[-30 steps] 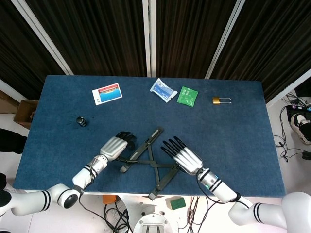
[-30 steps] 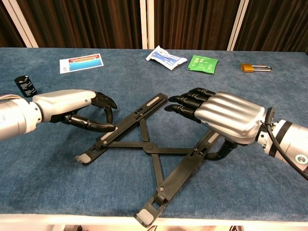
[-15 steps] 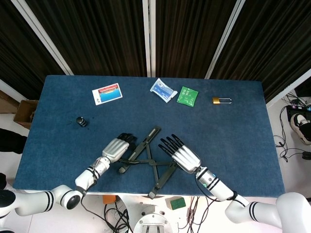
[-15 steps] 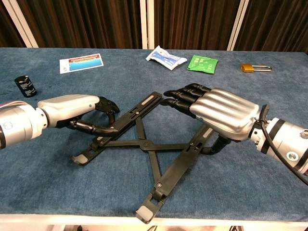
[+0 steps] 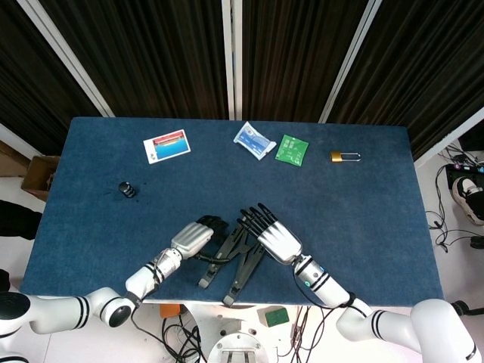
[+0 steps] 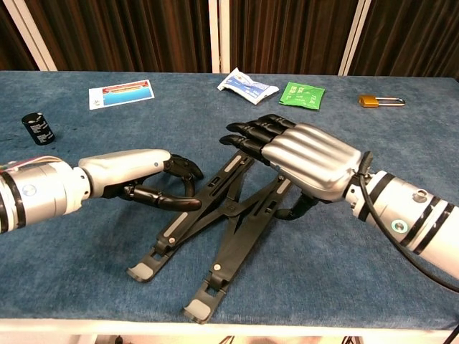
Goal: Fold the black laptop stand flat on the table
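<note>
Both robot hands sit on the stand from my seat: my left robot hand (image 6: pixel 147 175) holds its dark fingers (image 6: pixel 179 168) loosely curled beside the left rail; my right robot hand (image 6: pixel 301 161) lies over the right rail with its fingers (image 6: pixel 247 132) held straight out (I cannot tell whether the thumb beneath really clamps the rail). They work over the blue felt-covered counter (image 5: pixel 363 219). On it, near the front edge between the two hands, lies the black metal scissor-frame laptop stand (image 6: pixel 215 229), its two rails drawn close into a narrow X. Along the far side lie a red-and-blue printed card (image 5: pixel 166 145), a white-and-blue plastic packet (image 5: pixel 253 141), a green sachet (image 5: pixel 291 149) and a brass padlock (image 5: pixel 344 156); a small black cylinder (image 5: pixel 127 189) stands at the left.
</note>
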Robot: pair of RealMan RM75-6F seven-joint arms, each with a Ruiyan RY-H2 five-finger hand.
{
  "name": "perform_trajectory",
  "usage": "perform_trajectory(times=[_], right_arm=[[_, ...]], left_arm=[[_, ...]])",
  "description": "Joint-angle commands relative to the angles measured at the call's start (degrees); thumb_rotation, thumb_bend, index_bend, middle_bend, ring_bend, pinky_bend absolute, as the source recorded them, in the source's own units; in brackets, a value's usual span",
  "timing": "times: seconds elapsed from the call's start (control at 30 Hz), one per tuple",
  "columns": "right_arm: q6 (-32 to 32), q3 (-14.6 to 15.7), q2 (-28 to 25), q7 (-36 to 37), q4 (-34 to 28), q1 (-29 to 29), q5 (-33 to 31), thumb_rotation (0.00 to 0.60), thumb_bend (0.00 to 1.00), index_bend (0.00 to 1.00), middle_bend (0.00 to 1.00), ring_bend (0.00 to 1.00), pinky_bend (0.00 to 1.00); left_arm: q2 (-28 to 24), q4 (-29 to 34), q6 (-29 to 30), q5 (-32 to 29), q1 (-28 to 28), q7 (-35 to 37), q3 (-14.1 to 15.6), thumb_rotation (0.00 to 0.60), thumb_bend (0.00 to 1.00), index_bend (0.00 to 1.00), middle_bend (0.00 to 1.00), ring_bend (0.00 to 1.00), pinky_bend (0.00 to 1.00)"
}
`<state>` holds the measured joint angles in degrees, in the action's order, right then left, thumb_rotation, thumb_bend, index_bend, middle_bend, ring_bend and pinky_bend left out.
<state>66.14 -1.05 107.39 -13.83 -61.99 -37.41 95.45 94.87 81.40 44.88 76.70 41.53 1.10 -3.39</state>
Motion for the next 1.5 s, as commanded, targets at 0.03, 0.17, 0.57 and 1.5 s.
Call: perform_trajectory(times=[0.03,0.17,0.57,1.5], right_arm=[[-0.8,0.1,0.1,1.0,-0.1,-0.5,0.0,0.600,0.09,0.00,0.00,0.00,0.00],[-4.6,0.9,-4.6,3.6,-7.1,-1.5,-1.0,0.600,0.09,0.00,0.00,0.00,0.00],[-28.3,-5.1,-14.6,-6.2,-23.3,-12.3,-16.3,0.600,0.12,0.00,0.01,0.00,0.00],[-28.2,-4.7,-14.3,-12.1,-23.5,-17.8,-27.6,0.600,0.27,0.01,0.01,0.00,0.00]], left_arm=[[-0.2,-0.1,0.8,0.4,0.0,-0.4,0.0,0.127,0.00,0.42,0.12,0.04,0.07],[-2.0,0.6,4.8,0.2,-1.7,-0.4,-0.9,0.124,0.00,0.40,0.12,0.04,0.07],[-12.2,8.2,17.7,1.2,-8.8,0.0,-2.1,0.124,0.00,0.30,0.12,0.04,0.07],[-18.9,8.7,23.8,0.9,-16.8,3.5,-0.2,0.127,0.00,0.27,0.11,0.04,0.07]])
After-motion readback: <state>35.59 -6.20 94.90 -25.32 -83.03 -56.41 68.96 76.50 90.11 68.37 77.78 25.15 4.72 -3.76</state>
